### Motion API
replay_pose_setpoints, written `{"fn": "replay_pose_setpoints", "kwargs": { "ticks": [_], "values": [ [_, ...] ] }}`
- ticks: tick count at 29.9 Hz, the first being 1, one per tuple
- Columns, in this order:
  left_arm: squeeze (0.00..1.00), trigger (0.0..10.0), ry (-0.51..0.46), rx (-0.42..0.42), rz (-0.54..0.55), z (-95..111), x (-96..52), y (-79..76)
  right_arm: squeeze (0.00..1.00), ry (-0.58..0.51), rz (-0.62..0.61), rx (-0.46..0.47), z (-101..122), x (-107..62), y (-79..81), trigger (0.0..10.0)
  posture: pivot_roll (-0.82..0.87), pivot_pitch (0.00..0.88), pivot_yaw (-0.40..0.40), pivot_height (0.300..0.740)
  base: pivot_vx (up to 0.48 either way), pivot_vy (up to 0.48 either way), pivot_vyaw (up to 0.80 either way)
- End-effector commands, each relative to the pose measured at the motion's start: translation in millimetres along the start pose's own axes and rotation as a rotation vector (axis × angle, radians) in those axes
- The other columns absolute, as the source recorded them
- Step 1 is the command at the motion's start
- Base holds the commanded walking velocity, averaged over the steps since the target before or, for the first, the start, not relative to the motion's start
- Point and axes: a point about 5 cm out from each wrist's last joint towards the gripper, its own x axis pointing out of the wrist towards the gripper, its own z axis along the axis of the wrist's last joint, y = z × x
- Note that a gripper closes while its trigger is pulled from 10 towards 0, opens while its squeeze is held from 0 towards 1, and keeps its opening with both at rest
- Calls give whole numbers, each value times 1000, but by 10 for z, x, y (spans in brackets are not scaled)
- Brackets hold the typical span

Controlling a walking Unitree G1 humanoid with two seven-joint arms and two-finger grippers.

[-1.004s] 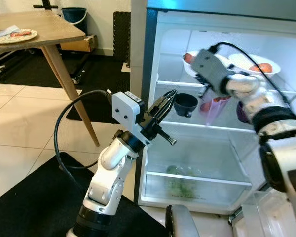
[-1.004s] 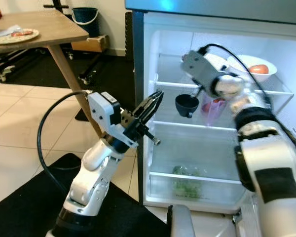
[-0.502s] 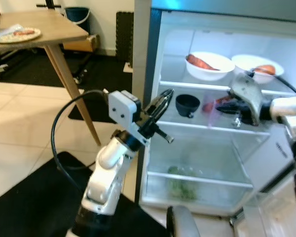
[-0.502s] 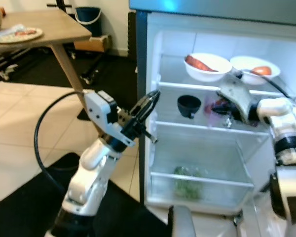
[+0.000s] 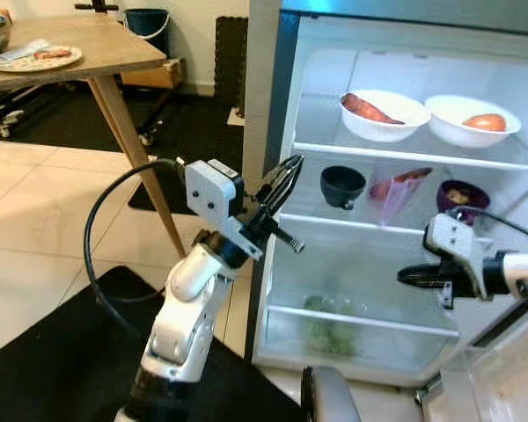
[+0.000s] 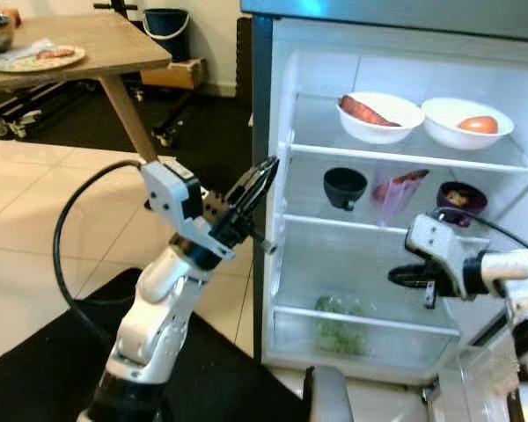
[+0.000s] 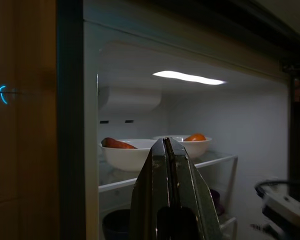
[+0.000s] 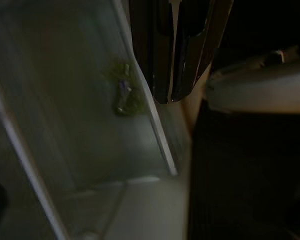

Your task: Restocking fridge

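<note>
The fridge (image 5: 268, 132) stands open. Its top shelf holds a white bowl with a sweet potato (image 5: 383, 112) and a white bowl with an orange fruit (image 5: 473, 120). On the middle shelf stand a black cup (image 5: 343, 185), a pinkish clear cup (image 5: 394, 192) and a purple bowl (image 5: 463, 198). Greens (image 5: 326, 323) lie in the bottom drawer. My left gripper (image 5: 286, 180) is raised by the fridge's left edge, shut and empty (image 7: 167, 142). In front of the lower compartment my right gripper (image 5: 405, 277) hangs below the purple bowl, shut on nothing (image 8: 167, 97).
A wooden table (image 5: 106, 53) with a plate (image 5: 35, 59) stands at the back left, a blue bucket (image 5: 145, 19) behind it. A black mat (image 5: 53, 352) covers the floor under my left arm. The fridge door's clear shelf (image 5: 502, 378) is at the lower right.
My right arm has pulled back from the middle shelf and dropped low to the right, uncovering the purple bowl and both white bowls. The left arm has hardly moved.
</note>
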Motion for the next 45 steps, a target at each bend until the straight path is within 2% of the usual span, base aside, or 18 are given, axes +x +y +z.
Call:
{"fn": "replay_pose_setpoints", "kwargs": {
  "ticks": [1,5,10,16,17,19,20,22,25,27,28,30,33,35,36,37,39,45],
  "values": [
    [0,10000,31,10,9,-40,-63,34,0,-40,-28,-21,34,83,47,10000,-78,27,-63,497,0,0,0],
    [0,10000,55,8,30,-87,-119,62,0,-80,-55,-27,36,218,131,10000,-78,27,-63,497,0,0,0],
    [0,10000,112,-8,83,-222,-267,126,0,-146,-141,80,-10,439,232,10000,-77,22,-64,497,0,0,0],
    [0,10000,166,-18,121,-354,-397,160,0,-171,-213,128,-78,548,305,10000,-77,22,-64,497,0,0,0],
    [0,10000,206,-25,140,-450,-487,170,0,-162,-238,158,-141,606,353,10000,-76,18,-63,497,0,0,0],
    [0,10000,343,-43,195,-756,-791,182,0,-102,-329,334,-377,728,452,10000,-76,14,-57,497,0,0,0],
    [0,10000,343,-43,195,-756,-791,182,0,-102,-329,334,-377,728,452,10000,-76,14,-57,497,0,0,0],
    [0,10000,438,-68,250,-957,-1038,180,0,-36,-374,428,-557,789,569,10000,-76,14,-57,497,0,0,0],
    [0,10000,493,-89,293,-1063,-1201,183,0,-1,-394,482,-668,808,659,10000,-81,14,-53,497,0,0,0],
    [0,10000,557,-111,356,-1177,-1410,200,0,37,-430,554,-798,815,763,10000,-81,13,-51,497,0,0,0],
    [0,10000,557,-111,356,-1177,-1410,200,0,37,-430,554,-798,815,763,10000,-81,13,-51,497,0,0,0],
    [0,10000,649,-118,438,-1304,-1708,219,0,95,-483,629,-967,804,901,10000,-83,13,-50,497,0,0,0],
    [0,10000,735,-106,511,-1377,-1986,245,0,140,-525,712,-1108,777,1021,10000,-83,12,-48,497,0,0,0],
    [0,10000,756,-98,526,-1393,-2052,254,0,143,-535,735,-1133,774,1044,10000,-83,12,-48,497,0,0,0],
    [0,10000,799,-86,574,-1416,-2192,282,0,153,-544,756,-1163,786,1090,10000,-83,10,-47,497,0,0,0],
    [0,10000,799,-86,574,-1416,-2192,282,0,153,-544,756,-1163,786,1090,10000,-83,10,-47,497,0,0,0],
    [0,10000,868,-65,648,-1431,-2399,321,0,104,-534,800,-1144,838,1141,10000,-83,10,-47,497,0,0,0],
    [0,10000,904,-3,730,-1394,-2574,409,0,8,-497,825,-1039,958,1176,10000,-78,7,-45,517,0,0,0]
  ]
}}
